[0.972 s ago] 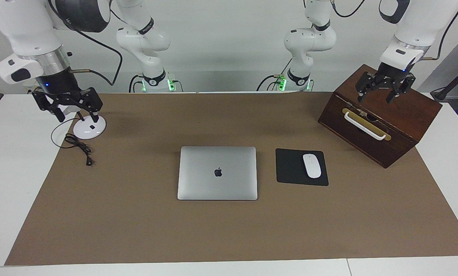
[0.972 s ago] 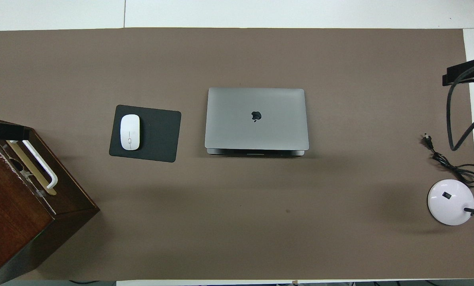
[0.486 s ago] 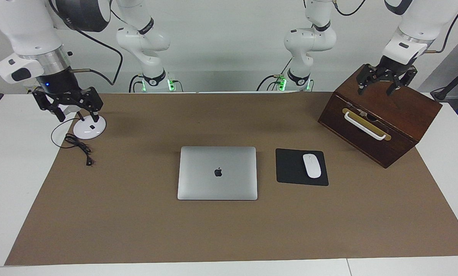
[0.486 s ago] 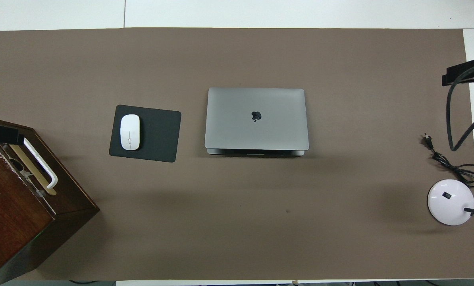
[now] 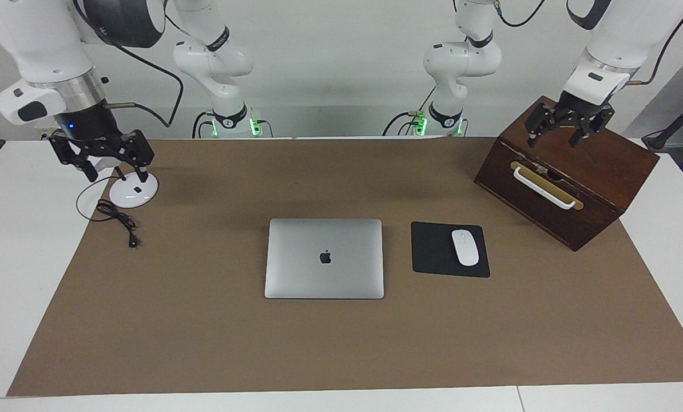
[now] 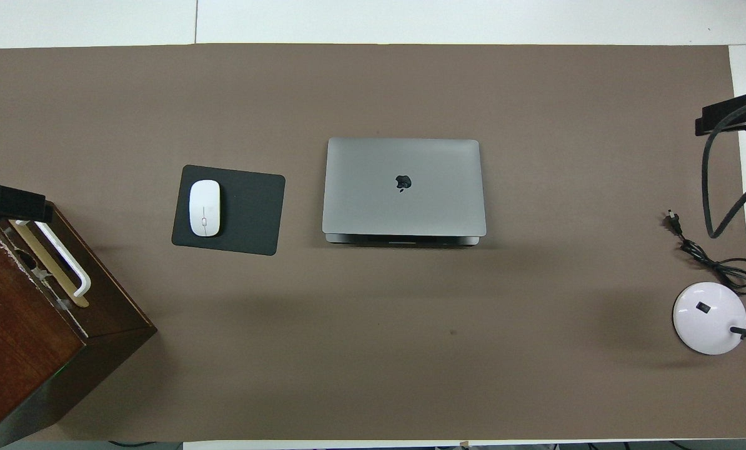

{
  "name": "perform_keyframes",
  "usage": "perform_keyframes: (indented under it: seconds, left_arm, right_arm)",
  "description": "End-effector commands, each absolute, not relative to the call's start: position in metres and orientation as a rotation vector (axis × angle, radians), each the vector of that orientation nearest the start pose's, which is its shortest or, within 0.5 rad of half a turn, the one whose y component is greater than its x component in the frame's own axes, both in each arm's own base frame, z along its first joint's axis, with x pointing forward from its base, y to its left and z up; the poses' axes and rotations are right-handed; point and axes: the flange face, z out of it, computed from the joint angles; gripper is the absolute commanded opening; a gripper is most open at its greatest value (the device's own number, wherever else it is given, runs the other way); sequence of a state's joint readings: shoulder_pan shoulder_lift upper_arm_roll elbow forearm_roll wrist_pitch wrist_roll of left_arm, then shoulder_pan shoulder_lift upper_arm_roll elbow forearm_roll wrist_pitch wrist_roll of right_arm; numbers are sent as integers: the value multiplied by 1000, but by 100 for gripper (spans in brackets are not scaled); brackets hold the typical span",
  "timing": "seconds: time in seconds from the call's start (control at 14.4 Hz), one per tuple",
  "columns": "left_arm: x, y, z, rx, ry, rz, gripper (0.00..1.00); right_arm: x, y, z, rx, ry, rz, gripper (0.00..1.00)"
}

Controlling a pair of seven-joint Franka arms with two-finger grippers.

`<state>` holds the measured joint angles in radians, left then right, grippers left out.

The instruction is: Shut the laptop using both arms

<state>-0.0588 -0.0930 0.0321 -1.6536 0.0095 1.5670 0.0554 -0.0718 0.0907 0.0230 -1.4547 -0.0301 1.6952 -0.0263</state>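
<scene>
Laptop lid-down mid-mat beside mouse pad, unmoved, left gripper shifted slightly over wooden box, fingers spread, empty, right gripper unchanged well to the side of lamp base, open, empty, overhead view alone shows laptop's front opening edge.

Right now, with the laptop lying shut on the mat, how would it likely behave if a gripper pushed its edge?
The laptop looks like a thin, rigid metal slab, so it should stay stiff and not flex. It lies flat and low on the brown mat, so it would probably slide, not tip. Its smooth lid may be slippery for the jaws.
</scene>
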Motion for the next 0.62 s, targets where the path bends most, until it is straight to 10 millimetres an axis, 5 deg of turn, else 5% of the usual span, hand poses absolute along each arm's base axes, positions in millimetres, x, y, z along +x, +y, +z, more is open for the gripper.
perform_keyframes:
  seconds: [0.0, 0.56]
  left_arm:
    - [526, -13, 637, -3130, 96, -24, 100]
    - [525, -11, 636, -3130, 96, -26, 100]
  right_arm:
    - [587, -32, 637, -3168, 44, -193, 100]
    - [584, -30, 626, -3165, 45, -111, 100]
